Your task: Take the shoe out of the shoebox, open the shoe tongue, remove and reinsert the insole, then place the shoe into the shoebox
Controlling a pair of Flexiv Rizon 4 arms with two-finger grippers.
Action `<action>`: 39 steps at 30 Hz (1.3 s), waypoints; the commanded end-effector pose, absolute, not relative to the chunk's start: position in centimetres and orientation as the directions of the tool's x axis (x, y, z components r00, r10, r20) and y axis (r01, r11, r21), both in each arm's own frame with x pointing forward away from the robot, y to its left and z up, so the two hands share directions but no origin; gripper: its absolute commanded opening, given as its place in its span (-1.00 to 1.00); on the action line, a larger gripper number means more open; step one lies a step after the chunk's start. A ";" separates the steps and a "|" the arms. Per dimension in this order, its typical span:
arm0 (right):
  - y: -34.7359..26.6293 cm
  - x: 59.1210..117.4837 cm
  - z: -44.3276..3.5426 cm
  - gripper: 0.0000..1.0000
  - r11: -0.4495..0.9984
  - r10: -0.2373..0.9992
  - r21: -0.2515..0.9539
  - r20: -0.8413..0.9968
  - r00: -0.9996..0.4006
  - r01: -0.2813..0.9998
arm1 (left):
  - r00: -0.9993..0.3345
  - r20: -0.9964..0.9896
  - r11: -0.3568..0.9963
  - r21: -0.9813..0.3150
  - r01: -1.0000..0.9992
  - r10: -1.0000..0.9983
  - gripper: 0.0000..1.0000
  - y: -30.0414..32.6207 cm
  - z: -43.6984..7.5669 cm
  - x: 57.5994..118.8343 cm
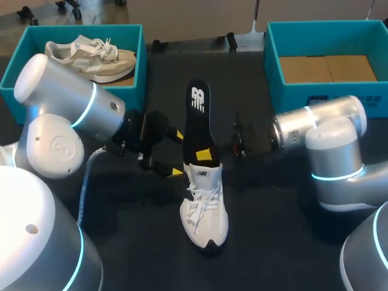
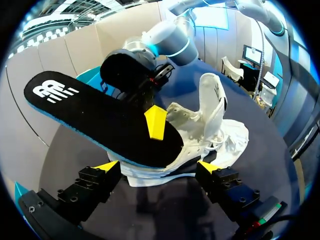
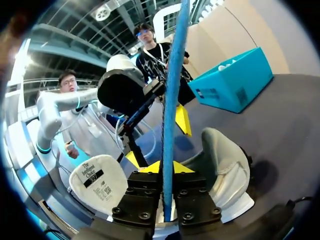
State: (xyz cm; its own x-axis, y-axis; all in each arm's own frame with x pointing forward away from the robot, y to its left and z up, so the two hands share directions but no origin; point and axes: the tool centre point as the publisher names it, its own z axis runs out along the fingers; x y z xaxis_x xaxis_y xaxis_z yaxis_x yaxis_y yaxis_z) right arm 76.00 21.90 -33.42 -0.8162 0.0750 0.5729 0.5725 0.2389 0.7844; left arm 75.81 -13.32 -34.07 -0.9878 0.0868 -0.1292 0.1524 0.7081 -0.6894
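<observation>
Head view looks down from above; close wrist views share the shoe (image 1: 205, 206).

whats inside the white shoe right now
One end of the black insole sits in the opening of the white shoe; the rest sticks out. How deep it reaches is hidden by the upper.

The shoe (image 1: 204, 206), its insole (image 1: 198, 118) jutting toward 12 o'clock, is hemmed in by the left hand (image 1: 176, 153) at 9 and the right hand (image 1: 207, 155) at 3. Bare bench (image 1: 273, 242) lies open at 6, and a lane runs at 12 between the left shoebox (image 1: 140, 60) and the right shoebox (image 1: 315, 91).
</observation>
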 end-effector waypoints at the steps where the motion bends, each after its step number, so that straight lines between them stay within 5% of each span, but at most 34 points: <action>1: 21.9 75.8 -32.7 -0.61 0.249 0.086 0.785 0.565 -0.821 0.567 | -0.988 -0.130 0.712 -0.686 0.152 0.086 1.00 -13.5 -34.1 75.8; 16: 22.2 78.5 -31.8 -0.57 0.310 0.062 0.789 0.541 -0.839 0.531 | -0.988 -0.130 0.712 -0.686 0.152 0.086 1.00 -13.5 -34.1 75.8; 20: 22.1 78.7 -32.0 -0.74 0.323 0.053 0.780 0.551 -0.833 0.536 | -0.988 -0.130 0.712 -0.686 0.152 0.086 1.00 -13.5 -34.1 75.8; 22: 22.1 78.6 -32.1 -1.00 0.330 0.049 0.774 0.558 -0.828 0.541 | -0.988 -0.130 0.712 -0.686 0.152 0.086 1.00 -13.5 -34.1 75.8; 39: 21.5 74.6 -35.2 -1.00 0.384 0.103 0.671 0.651 -0.752 0.634 | -0.988 -0.130 0.712 -0.686 0.152 0.086 1.00 -13.5 -34.1 75.8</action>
State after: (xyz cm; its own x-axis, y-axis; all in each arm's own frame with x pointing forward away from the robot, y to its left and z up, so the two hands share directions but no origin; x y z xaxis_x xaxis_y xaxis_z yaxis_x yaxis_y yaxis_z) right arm 75.40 21.37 -34.90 -0.7525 0.0941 0.6518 0.6310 0.3863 0.6728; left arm 75.80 -13.32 -34.06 -0.9878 0.0868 -0.1293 0.1525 0.7081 -0.6895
